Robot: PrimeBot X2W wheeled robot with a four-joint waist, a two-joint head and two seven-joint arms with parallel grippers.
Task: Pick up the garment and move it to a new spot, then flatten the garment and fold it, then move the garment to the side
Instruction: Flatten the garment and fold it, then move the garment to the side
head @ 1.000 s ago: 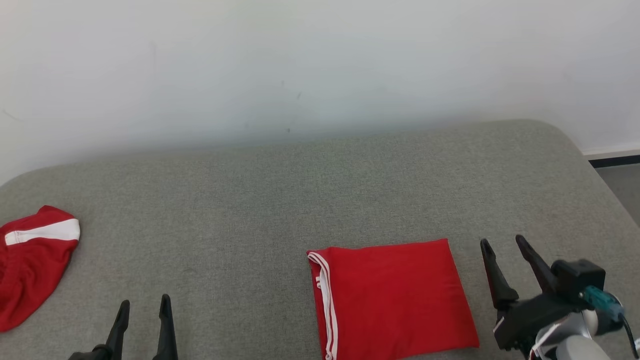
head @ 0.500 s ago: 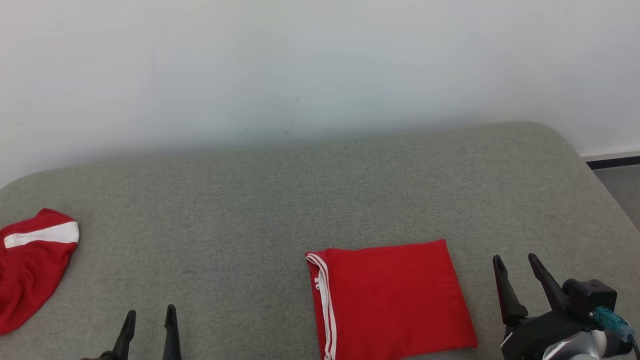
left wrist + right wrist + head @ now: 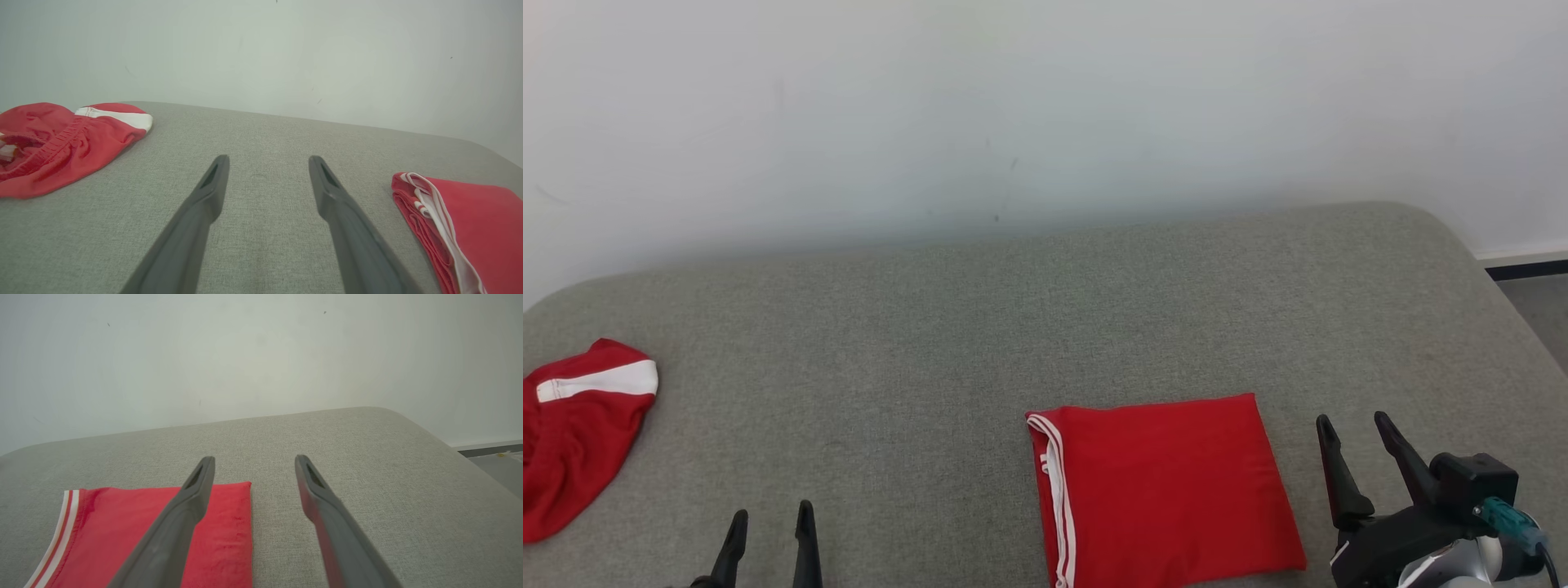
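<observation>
Lying folded, the garment [image 3: 1164, 490] is beside the right end effector [image 3: 1352, 419], far from the left end effector [image 3: 772, 511], both gaping, empty.

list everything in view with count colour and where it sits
folded garment: 1, red with white stripes along its left edge, flat on the cushion, front, right of centre
crumpled garment: 1, red with a white band, far left of the cushion
cushion: 1, grey fabric, spans the view
wall: 1, white, behind the cushion
floor: 1 strip, grey, far right
left claw: 1, dark, open, lower left
right claw: 1, dark, open, right of the folded garment
</observation>
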